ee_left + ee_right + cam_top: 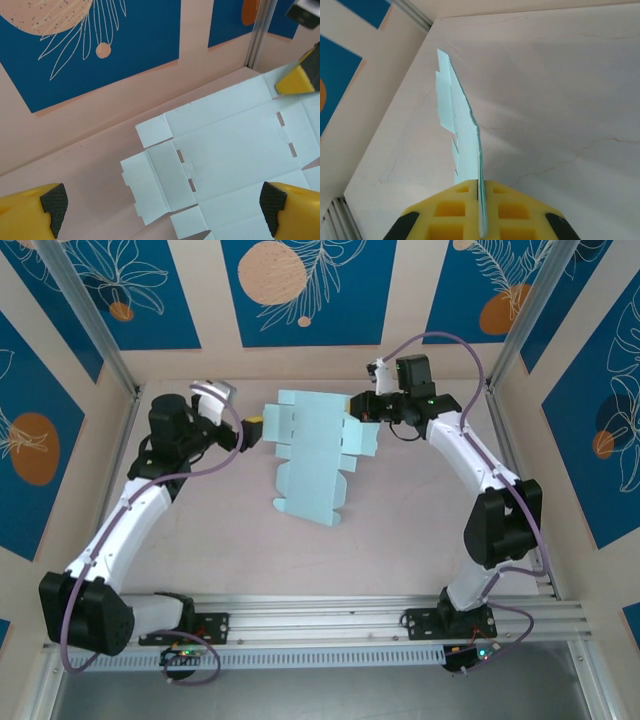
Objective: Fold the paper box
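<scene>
The paper box point(305, 455) is a flat die-cut sheet, not yet a box. It lies toward the middle of the tabletop's point(410, 540) far edge, between the two arms. Its creases, side flaps and small slots are plain in the left wrist view, but no panel stands up as a wall and no tab sits in a slot. Judged from that, the folding has barely begun: every wall, corner flap and tuck is left to do.

The right fingers point(489, 196) are pinched tight on the sheet's right-hand margin, with the thin card running edge-on between them and away from the camera. The left fingers point(252, 426) stand wide apart, holding nothing, just beside the sheet's left margin.

The pinched side looks raised off the tabletop, but the pictures do not settle whether the sheet's near end rests on the surface. The right wrist view gives only the card's edge, so its creases cannot be read there. The left wrist view cuts the sheet off at the bottom and right. From above, slight bends along the creases are hard to tell from shading.
</scene>
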You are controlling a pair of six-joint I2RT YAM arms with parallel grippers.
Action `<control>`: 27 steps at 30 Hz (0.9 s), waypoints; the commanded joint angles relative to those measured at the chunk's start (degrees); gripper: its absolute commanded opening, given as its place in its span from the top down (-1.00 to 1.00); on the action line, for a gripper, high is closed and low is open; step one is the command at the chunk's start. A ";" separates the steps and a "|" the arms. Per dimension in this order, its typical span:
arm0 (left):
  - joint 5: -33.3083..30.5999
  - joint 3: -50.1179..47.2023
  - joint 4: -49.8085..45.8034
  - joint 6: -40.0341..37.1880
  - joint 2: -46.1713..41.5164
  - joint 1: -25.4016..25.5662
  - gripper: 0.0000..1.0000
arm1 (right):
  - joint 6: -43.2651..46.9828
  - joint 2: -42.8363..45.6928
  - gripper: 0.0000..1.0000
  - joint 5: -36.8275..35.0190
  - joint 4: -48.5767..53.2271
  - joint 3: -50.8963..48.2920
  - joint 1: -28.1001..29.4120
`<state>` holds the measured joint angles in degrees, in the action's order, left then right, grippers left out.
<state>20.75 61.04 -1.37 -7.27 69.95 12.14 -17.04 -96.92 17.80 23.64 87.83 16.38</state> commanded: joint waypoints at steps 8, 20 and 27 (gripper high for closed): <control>24.03 2.16 -2.60 -10.19 1.30 -1.42 -0.99 | 12.35 9.67 1.00 3.86 -5.78 -8.26 1.39; 31.47 12.47 -11.39 -13.38 9.95 -1.14 -1.00 | 15.81 17.82 1.00 7.49 -11.35 -15.10 -0.11; 29.50 19.68 -20.28 -18.52 14.90 -0.63 -0.99 | 16.07 18.27 1.00 11.26 -12.49 -16.19 -0.12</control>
<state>49.47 77.32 -16.60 -21.80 83.59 11.42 -2.24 -79.99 25.54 12.86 72.73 16.47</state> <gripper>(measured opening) 0.996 0.060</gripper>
